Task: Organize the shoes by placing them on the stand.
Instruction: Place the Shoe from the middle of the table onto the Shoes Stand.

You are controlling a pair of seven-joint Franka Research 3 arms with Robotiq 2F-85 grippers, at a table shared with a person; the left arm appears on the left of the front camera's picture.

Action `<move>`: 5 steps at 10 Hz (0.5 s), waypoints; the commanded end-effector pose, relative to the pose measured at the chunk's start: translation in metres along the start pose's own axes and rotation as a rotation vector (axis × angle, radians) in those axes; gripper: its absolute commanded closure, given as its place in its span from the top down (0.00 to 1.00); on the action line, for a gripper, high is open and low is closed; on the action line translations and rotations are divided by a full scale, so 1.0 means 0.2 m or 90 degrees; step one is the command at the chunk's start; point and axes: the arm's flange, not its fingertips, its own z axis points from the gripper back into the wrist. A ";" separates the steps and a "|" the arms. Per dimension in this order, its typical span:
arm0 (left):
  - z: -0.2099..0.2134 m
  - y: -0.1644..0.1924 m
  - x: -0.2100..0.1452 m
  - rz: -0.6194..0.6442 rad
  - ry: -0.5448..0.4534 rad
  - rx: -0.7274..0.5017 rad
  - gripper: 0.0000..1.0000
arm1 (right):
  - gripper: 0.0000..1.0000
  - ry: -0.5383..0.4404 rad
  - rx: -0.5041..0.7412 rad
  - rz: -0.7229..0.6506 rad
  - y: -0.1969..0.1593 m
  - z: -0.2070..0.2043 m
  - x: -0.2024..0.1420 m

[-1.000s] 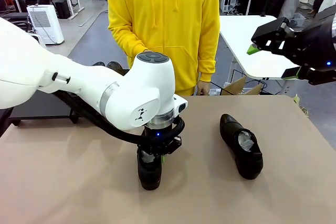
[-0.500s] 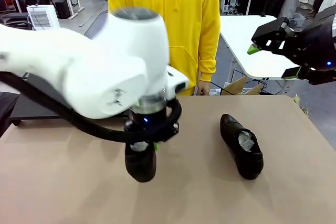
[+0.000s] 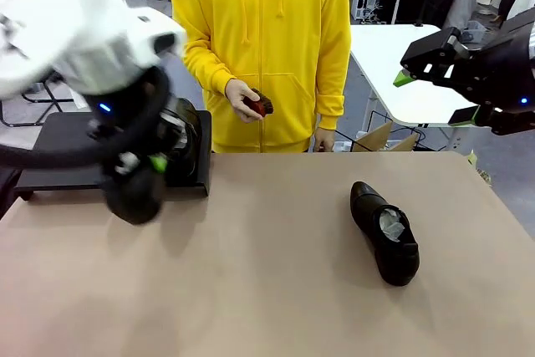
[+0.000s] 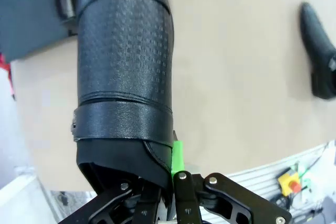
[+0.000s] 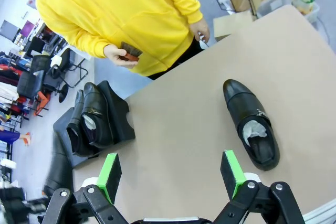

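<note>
A tan table (image 3: 276, 290) is shared with a person (image 3: 267, 31) in a yellow hoodie at its far side. The black stand (image 3: 63, 152) is set at the table's far left corner, and two shoes (image 5: 93, 119) are seen on it side by side. A third shoe (image 4: 126, 66) is gripped at the front rim of its opening by the tightly closed left gripper (image 4: 169, 156), its toe end near the stand. A fourth shoe (image 3: 384, 233) is laid on the table's right part, well apart from the stand. The right gripper (image 5: 170, 170) is spread wide and empty, high at the right. A small dark-red brush (image 3: 261, 104) is held in the person's hand (image 3: 242, 96).
</note>
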 end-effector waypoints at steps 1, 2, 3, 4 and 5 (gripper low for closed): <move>0.16 0.14 0.08 0.052 -0.062 0.046 0.00 | 1.00 0.012 0.017 0.007 0.00 0.00 0.02; 0.23 0.23 0.11 0.092 -0.091 0.030 0.00 | 1.00 0.012 0.017 0.007 0.00 0.00 0.02; 0.08 0.14 0.07 0.036 -0.029 0.018 0.00 | 1.00 0.012 0.017 0.007 0.00 0.00 0.02; 0.08 0.14 0.07 0.036 -0.029 0.018 0.00 | 1.00 0.012 0.017 0.007 0.00 0.00 0.02; 0.08 0.14 0.07 0.036 -0.029 0.018 0.00 | 1.00 0.012 0.017 0.007 0.00 0.00 0.02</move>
